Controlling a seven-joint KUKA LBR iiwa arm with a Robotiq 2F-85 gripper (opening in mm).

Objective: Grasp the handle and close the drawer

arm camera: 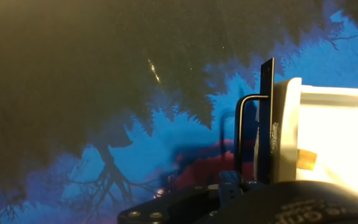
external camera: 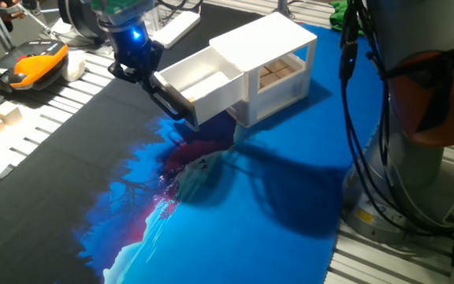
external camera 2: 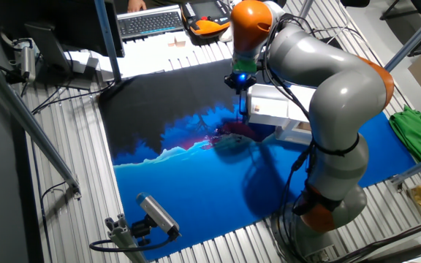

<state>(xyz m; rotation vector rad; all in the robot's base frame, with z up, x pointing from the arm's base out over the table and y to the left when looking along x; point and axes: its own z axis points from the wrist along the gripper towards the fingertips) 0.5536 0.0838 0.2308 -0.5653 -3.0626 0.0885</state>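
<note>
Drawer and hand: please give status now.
Hand at handle, grip state unclear. Drawer open, out of white cabinet. Nothing seen blocking.

The drawer (external camera: 203, 83) looks like smooth matt white plastic, its handle (arm camera: 248, 134) a thin black bar with slight sheen. The table (external camera: 53, 118) is ribbed bare metal, overlaid with a printed mat (external camera: 258, 205) faintly glossy under light.

Slatted table (external camera: 38, 134), printed mat (external camera: 251, 213), cabinet (external camera: 278, 67)
</note>
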